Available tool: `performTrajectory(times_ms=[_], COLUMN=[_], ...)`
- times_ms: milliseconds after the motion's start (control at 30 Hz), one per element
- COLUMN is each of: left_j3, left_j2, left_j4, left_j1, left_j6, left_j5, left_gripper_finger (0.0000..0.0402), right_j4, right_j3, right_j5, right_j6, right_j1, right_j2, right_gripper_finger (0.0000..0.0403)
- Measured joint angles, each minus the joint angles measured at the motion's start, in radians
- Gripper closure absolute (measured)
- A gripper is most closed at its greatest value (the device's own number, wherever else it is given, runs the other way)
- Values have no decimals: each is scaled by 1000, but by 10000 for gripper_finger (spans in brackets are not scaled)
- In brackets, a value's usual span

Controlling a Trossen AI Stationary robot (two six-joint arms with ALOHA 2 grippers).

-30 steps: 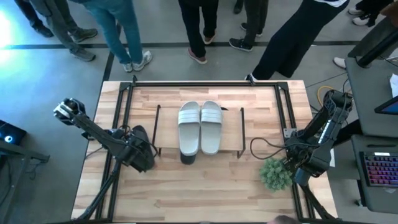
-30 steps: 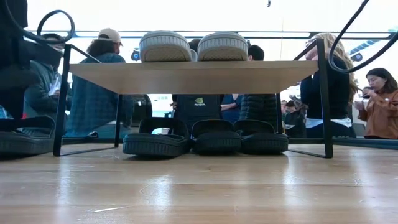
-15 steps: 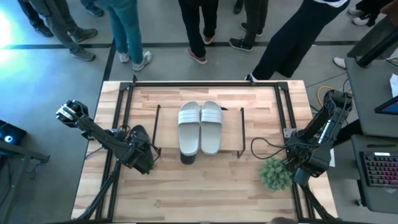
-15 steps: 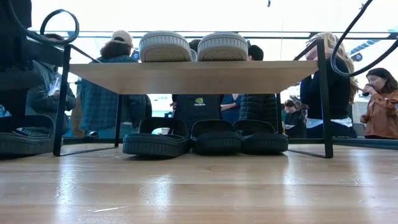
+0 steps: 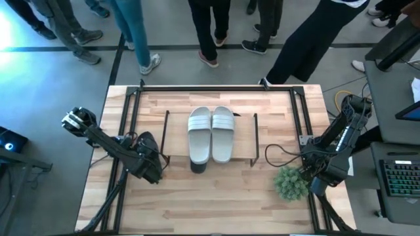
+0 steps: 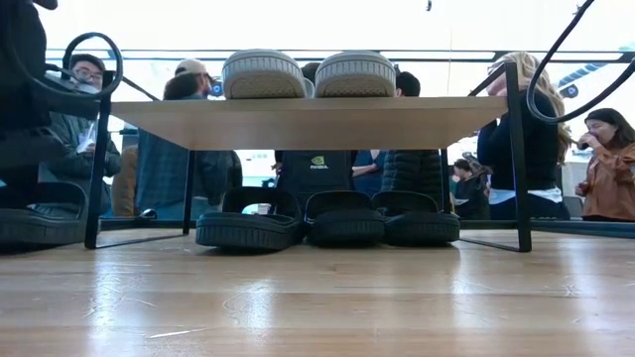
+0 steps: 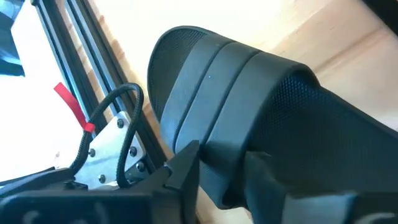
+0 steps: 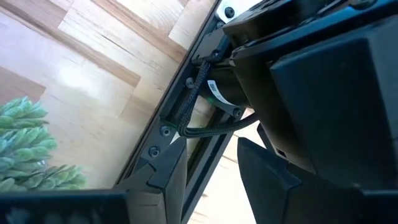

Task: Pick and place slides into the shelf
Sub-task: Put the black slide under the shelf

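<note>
Left wrist view gives us the closest look at the last loose black slide (image 7: 249,81): the left gripper (image 7: 222,155) has one finger on each side of the strap's edge and is still closing on it, having narrowed over the last second. From that we judge the grasp on this slide is only now being secured. In the high view the slide lies close to the table's (image 5: 216,203) left edge, just outside the shelf's (image 5: 177,137) left legs. The left arm has dipped a little there. In the low view the slide's sole appears to rest on the wood as before, so we judge it not yet lifted. The rest looks done: two white slides (image 5: 211,134) lie side by side on the top board, and three black slides (image 6: 343,220) sit in a row underneath. Those three are plain only in the low view. From above the board hides them, apart from one dark toe at its front edge. Only the high view shows how far the loose slide lies from the shelf. The right gripper (image 8: 211,155) waits near the plant (image 5: 290,183) by the right edge, fingers apart and empty.
</note>
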Motion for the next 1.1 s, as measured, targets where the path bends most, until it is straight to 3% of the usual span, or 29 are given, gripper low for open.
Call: performTrajectory(times_ms=[267,567,800,933,1100], left_j3=[-2,61,187,269,366], left_j2=[7,7,7,7,7], left_j4=[-12,-8,-51,-99,-108], left_j1=[0,-16,-28,-42,-84], left_j6=[-43,-24,107,158,112], left_j5=[-35,57,73,142,176], left_gripper_finger=[395,400,401,401,401], right_j4=[2,0,-3,-5,-6], right_j3=[0,0,0,0,0], right_j5=[0,5,21,52,60], right_j6=[-3,-85,-122,-138,-142], right_j1=[0,0,0,0,8], right_j2=[0,0,0,-1,-1], right_gripper_finger=[268,268,268,268,268])
